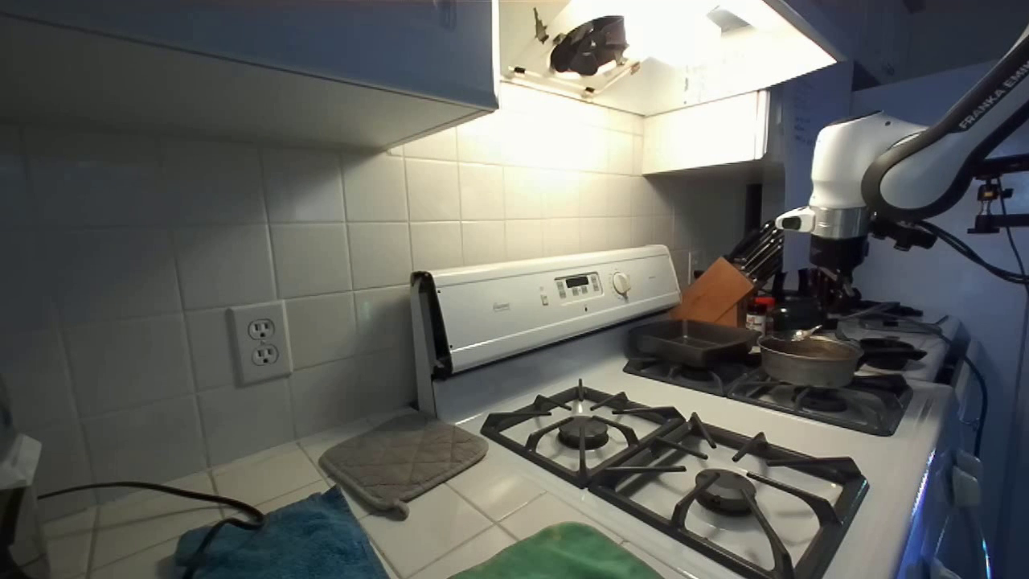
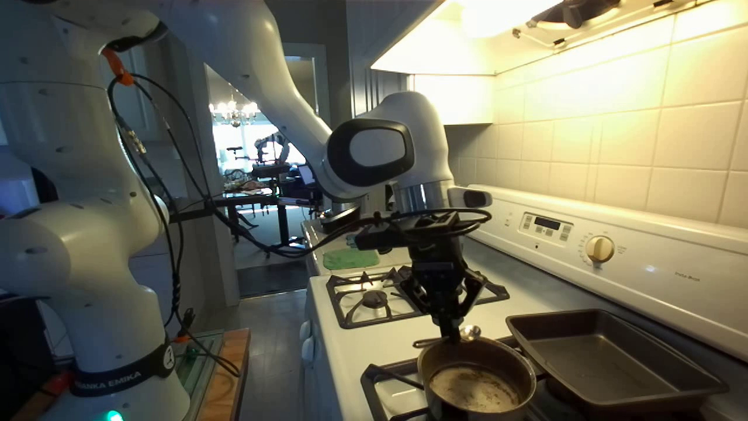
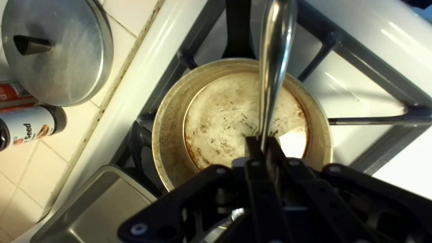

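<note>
- The spoon (image 3: pixel 277 37) was in the gripper (image 3: pixel 264 144), its narrow neck pinched between the two fingertips (image 3: pixel 277 148), which had closed on it from either side.
- In the wrist view its handle ran from the fingertips to just past twelve o'clock, leaving at the top edge.
- In an exterior view its bowl (image 2: pixel 470 332) sat just beside the fingertips, between two and three o'clock, while the handle reached out near nine o'clock.
- In the wrist view it crossed over the pot (image 3: pixel 168 135) near the rim's one o'clock; whether it touched the rim could not be told.
- The spoon was shiny bare metal, its handle widening away from the fingertips, with bright streaks along it.
- The pot was metal, stained brown and speckled dark inside, its black handle (image 3: pixel 239 30) at twelve o'clock.
- From the fingertips, a metal lid (image 3: pixel 74 64) lay at ten, a jar (image 3: pixel 28 126) at nine, a baking pan (image 3: pixel 101 202) at eight.
</note>
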Controlling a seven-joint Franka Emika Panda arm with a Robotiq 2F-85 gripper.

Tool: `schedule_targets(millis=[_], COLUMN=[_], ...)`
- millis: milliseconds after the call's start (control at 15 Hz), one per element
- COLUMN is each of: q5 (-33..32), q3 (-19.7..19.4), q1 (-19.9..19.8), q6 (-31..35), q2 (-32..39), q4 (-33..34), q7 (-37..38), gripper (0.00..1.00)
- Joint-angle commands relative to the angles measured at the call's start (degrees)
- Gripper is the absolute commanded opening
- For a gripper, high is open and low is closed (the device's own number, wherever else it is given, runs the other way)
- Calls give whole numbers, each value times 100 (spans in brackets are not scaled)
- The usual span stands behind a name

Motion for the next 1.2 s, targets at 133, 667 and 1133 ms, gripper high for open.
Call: schedule_targets(millis=[133, 667, 1133], q5=[283, 377, 901], q3=[150, 550, 767], q1=[280, 673, 848], q6=[-171, -52, 396], q2=[-680, -635, -433], q4=[-540, -892, -1125], q7=[-30, 1138, 2349], gripper=[2, 2, 2])
